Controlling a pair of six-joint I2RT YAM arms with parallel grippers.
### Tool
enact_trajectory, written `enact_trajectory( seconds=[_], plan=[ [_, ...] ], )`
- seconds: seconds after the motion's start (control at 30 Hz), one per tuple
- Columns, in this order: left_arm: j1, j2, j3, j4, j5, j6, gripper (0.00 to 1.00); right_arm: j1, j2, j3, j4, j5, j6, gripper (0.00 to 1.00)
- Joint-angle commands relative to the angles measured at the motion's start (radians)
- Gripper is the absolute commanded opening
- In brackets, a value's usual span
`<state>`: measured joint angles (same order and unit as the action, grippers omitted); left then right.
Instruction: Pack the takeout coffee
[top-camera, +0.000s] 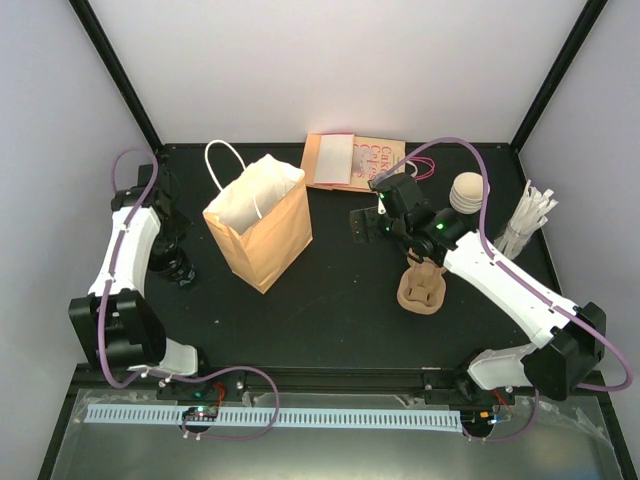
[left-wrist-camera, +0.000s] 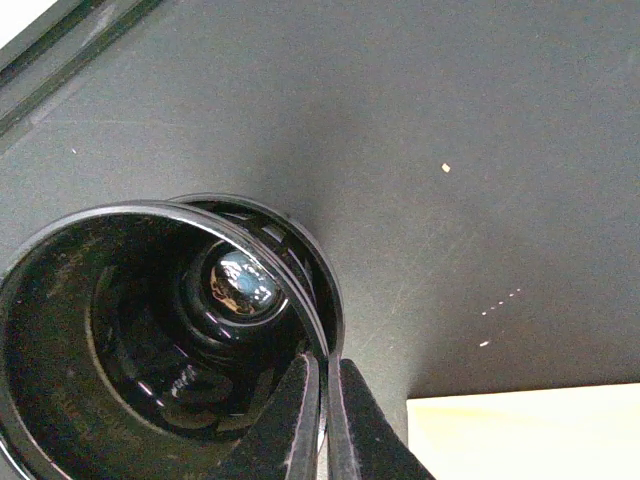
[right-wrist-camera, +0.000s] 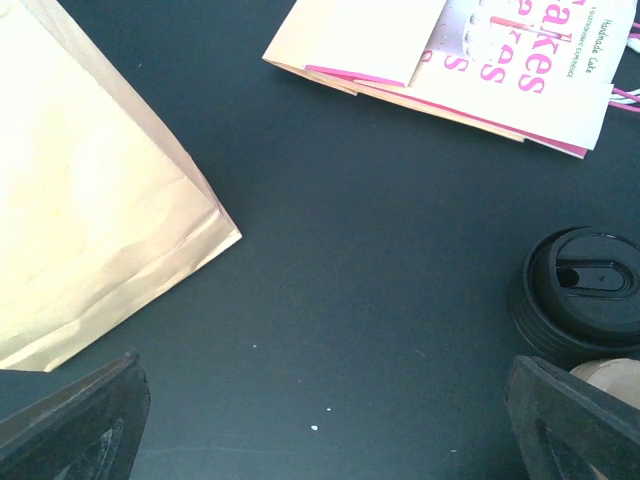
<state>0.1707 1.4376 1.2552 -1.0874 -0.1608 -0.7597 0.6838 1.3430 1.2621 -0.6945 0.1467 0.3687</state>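
Worryingly, the left tool (left-wrist-camera: 326, 366) pinches shut on only the rim of a glossy black cup (left-wrist-camera: 100, 330) by the left edge of the desk (top-camera: 340, 310), so it may tip, while a stack of black lids stands rightward near the gaping, empty right tool (right-wrist-camera: 322, 368).

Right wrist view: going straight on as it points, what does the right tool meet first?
Probably bare table: the open right tool points at the dark stretch between the brown paper bag and the stack of black lids, touching neither. Depth is unclear.
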Motion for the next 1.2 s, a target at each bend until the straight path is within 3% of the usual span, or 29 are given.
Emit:
enact_trajectory(
  seconds=[0.0, 0.57, 1.17],
  plan=[
    [-0.005, -0.048, 0.06, -0.046, -0.031, 0.005, 0.02, -0.005, 0.005, 0.021, 0.019, -0.01, 0.003, 1.0],
    [-0.054, -0.066, 0.183, -0.171, -0.132, 0.013, 0.01, -0.004, 0.019, 0.037, 0.023, -0.019, -0.001, 1.0],
    [-0.066, -0.211, 0.319, -0.25, -0.027, 0.087, 0.01, -0.004, 0.01, 0.043, 0.026, -0.019, -0.004, 1.0]
  ],
)
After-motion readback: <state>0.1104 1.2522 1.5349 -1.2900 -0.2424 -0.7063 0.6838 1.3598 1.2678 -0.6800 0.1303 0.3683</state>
